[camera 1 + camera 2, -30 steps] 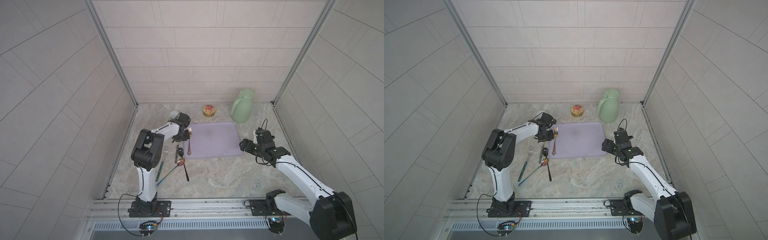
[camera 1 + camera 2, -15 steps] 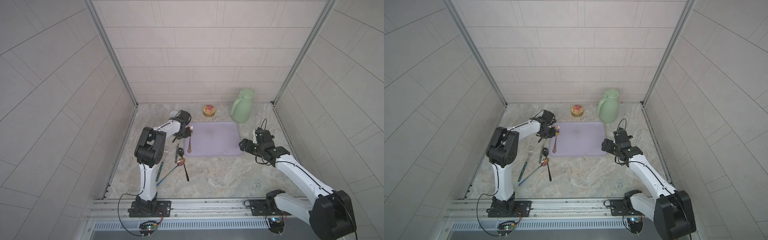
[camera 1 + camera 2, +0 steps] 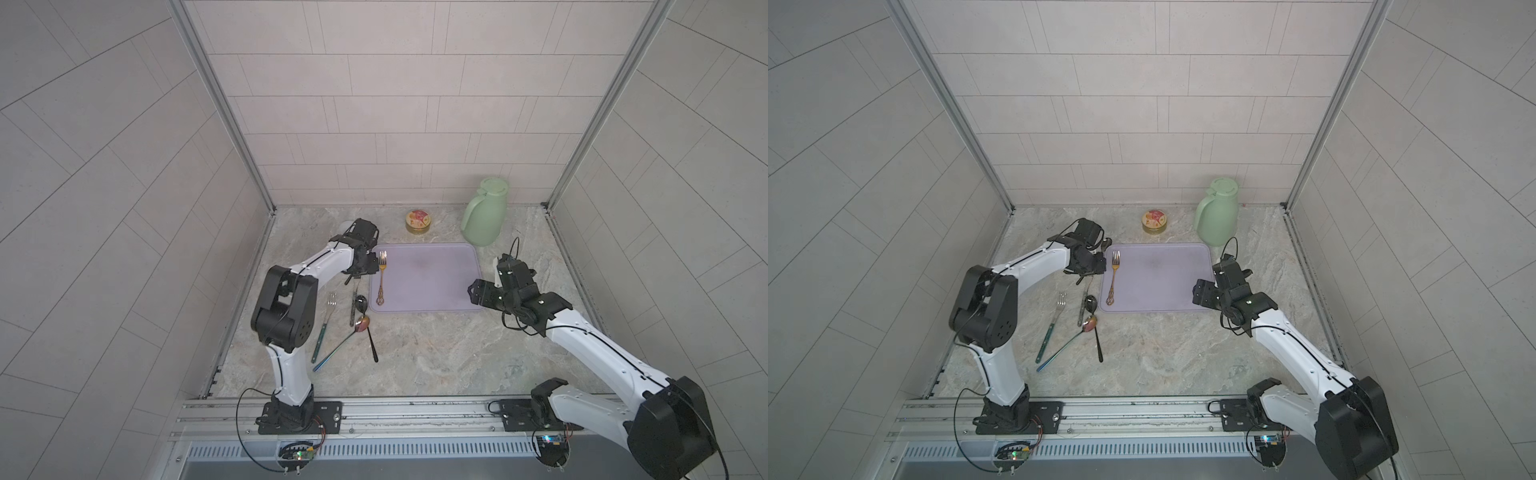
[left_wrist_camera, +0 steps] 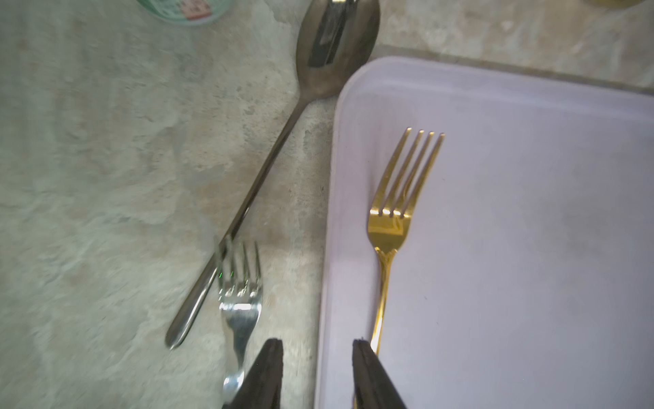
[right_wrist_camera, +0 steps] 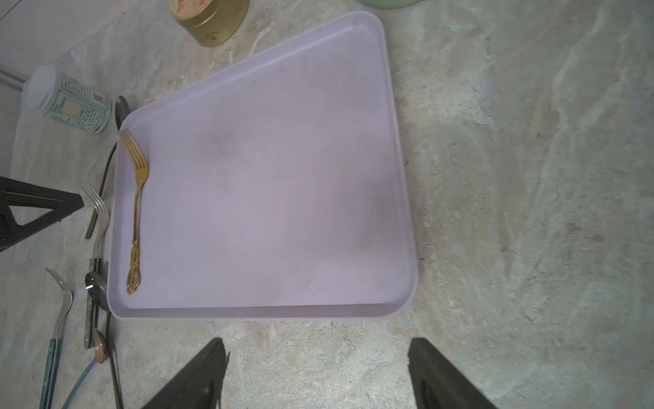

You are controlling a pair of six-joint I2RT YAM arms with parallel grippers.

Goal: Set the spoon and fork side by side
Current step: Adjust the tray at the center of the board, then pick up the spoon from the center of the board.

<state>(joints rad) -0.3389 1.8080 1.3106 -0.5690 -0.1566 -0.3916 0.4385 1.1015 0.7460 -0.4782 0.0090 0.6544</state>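
One tray (image 3: 432, 291) lies between the grippers. The right gripper (image 5: 315, 345) hangs beside it, jaws wide apart and empty, as before. The left gripper (image 4: 316, 343), clamped on the fork (image 4: 389, 226) a second ago, now stands parted over the tray's left rim. The fork lies just inside that rim. The spoon (image 4: 332, 53) lies off the far-left corner, bowl tip cut off, largely hidden behind the left gripper in both top views.

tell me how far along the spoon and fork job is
Done: the gold fork lies on the purple tray, near its edge. In hand: nothing; left gripper and right gripper are open, empty. Left: no spoon beside it yet; the dark spoon lies off the tray.
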